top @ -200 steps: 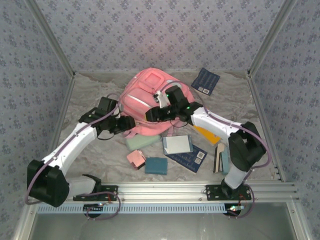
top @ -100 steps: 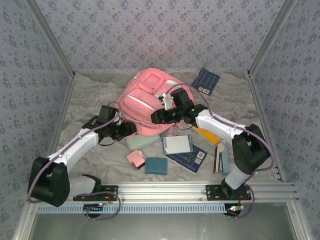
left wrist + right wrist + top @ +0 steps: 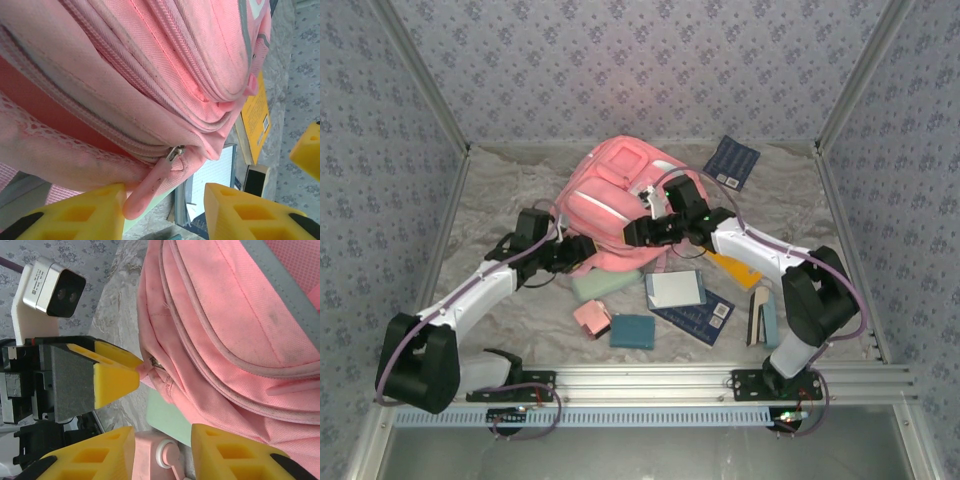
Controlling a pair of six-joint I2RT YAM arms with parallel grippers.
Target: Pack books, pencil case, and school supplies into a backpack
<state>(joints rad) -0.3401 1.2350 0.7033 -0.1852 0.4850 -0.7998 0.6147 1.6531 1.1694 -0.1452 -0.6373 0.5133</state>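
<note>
The pink backpack [image 3: 615, 200] lies mid-table with its zipper partly open. My left gripper [image 3: 582, 250] is at its near-left corner. In the left wrist view this gripper [image 3: 165, 200] is open, with the pink zipper pull [image 3: 150, 187] hanging between the fingers and resting against the left one. My right gripper [image 3: 638, 230] hovers at the backpack's near edge. In the right wrist view it [image 3: 162, 440] is open, facing the left gripper [image 3: 135, 371]. The mint pencil case [image 3: 603, 285] lies just below the backpack. Nearby lie a white-and-blue book [image 3: 675, 289], a navy book [image 3: 700, 318] and a yellow book [image 3: 735, 268].
Another navy book [image 3: 731, 161] lies at the back right. A pink boxy piece [image 3: 592, 318] and a teal block [image 3: 632, 331] sit near the front rail. A thin teal-and-black slab [image 3: 763, 317] stands by the right arm's base. Patterned walls close in three sides.
My left gripper has moved right, up to the backpack's corner, and its jaws have narrowed around the zipper pull. The right gripper shifted slightly right along the backpack's edge.
</note>
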